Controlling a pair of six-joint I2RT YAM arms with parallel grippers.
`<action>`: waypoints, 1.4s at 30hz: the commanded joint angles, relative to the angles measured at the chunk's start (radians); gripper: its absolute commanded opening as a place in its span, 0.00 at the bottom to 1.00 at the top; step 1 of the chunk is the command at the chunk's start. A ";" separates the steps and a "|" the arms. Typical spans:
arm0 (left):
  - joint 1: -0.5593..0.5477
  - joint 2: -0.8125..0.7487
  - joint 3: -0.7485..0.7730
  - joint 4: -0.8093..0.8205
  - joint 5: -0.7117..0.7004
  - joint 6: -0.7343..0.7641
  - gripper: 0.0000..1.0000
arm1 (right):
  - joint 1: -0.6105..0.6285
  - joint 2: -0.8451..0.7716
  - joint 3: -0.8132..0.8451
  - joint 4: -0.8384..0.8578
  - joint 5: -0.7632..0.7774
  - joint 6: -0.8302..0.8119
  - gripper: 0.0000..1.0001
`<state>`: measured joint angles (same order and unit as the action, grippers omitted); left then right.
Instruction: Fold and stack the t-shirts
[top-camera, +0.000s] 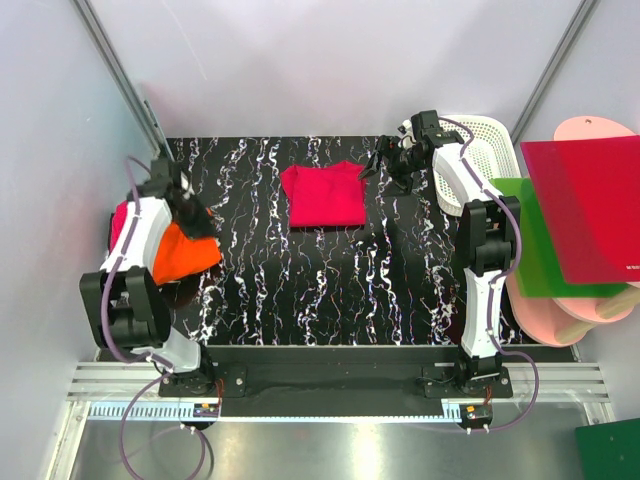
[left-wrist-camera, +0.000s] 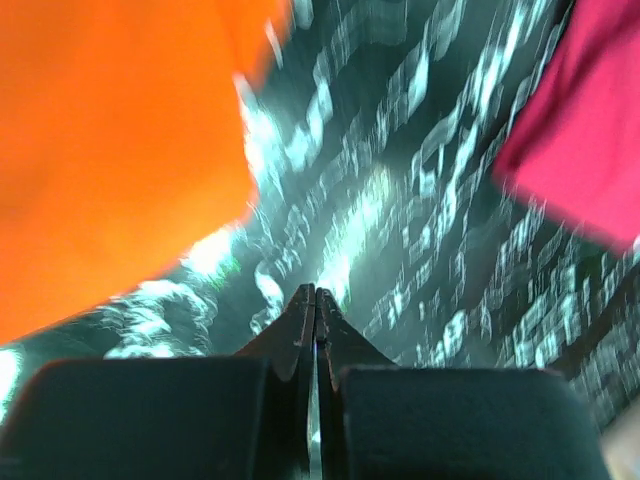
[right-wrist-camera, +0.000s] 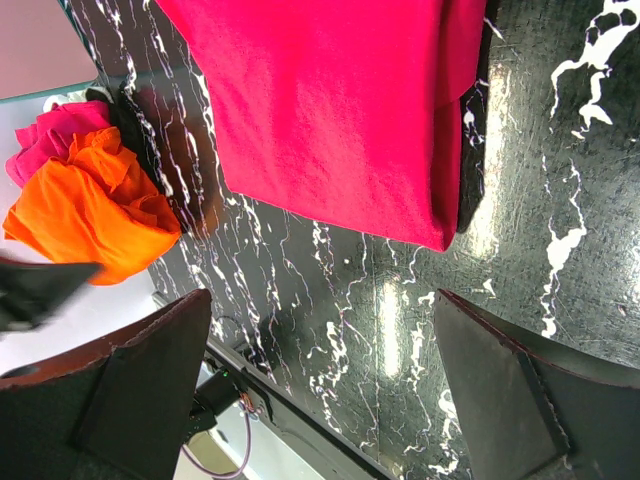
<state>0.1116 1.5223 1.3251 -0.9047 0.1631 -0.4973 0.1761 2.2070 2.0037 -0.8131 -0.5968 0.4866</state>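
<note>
Closest to lens in the left wrist view: left gripper (left-wrist-camera: 315, 296), jaws pressed tight together with nothing between them; that view is blurred. In the top view the left gripper (top-camera: 192, 213) sits at the left edge, over the orange pile.

Black marbled table (top-camera: 330, 290) fills the centre. Red board (top-camera: 590, 210) is at the right edge, overlapping the green board (top-camera: 530, 245). White basket (top-camera: 482, 150) is at upper right, behind the right arm.

Red t-shirt (top-camera: 323, 195) is folded flat at upper centre of the table; it fills the top of the right wrist view (right-wrist-camera: 330, 110). Orange t-shirt (top-camera: 185, 252) is bunched at mid left, also seen at (right-wrist-camera: 90, 210) and (left-wrist-camera: 110, 150). Crumpled pink-red cloth (right-wrist-camera: 55, 135) touches it.

Right gripper (top-camera: 380, 165) is just right of the red t-shirt, its fingers (right-wrist-camera: 130, 390) spread wide and holding nothing.
</note>
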 joint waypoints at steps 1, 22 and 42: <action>0.026 -0.011 -0.153 0.145 0.393 -0.009 0.00 | -0.006 0.005 0.018 -0.003 -0.037 -0.006 1.00; 0.244 0.110 -0.149 -0.200 -0.147 0.052 0.00 | -0.006 0.007 0.006 -0.004 -0.037 -0.014 1.00; 0.284 0.330 0.436 -0.294 -0.493 0.083 0.00 | -0.006 -0.018 0.003 -0.004 -0.029 -0.019 1.00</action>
<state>0.4015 1.9274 1.7439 -1.2621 -0.3218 -0.4492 0.1757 2.2120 1.9987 -0.8131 -0.6144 0.4866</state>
